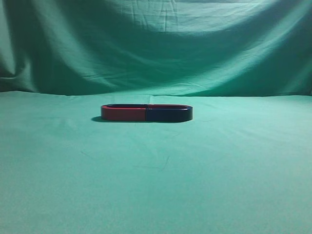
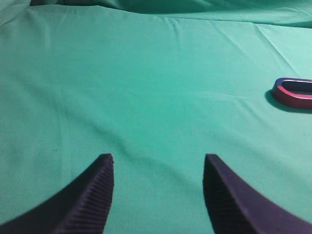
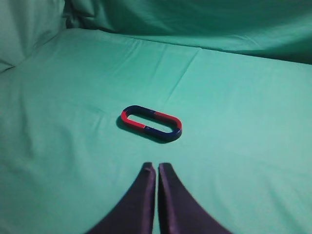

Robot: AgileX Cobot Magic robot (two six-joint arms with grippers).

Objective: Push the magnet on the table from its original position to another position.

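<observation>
The right tool (image 3: 156, 168) is seen pressed together, its two dark fingers (image 3: 168, 200) nearly touching with only a thin slit between them, nothing pinched. It is held above the green tabletop (image 3: 253, 146), on the near side of the magnets and apart from them. The left tool (image 2: 158, 161) is spread wide, its ribbed fingers (image 2: 95, 195) well apart over bare cloth, with nothing between them.

Two U-shaped magnets are joined end to end into one closed oval ring lying flat on the tabletop near its middle. In the exterior view the magnet (image 1: 169, 114) with the dark navy outer side forms the right half, and the red magnet (image 1: 123, 113) the left half. Behind the tabletop a green backdrop (image 1: 156, 44) is draped in folds.
</observation>
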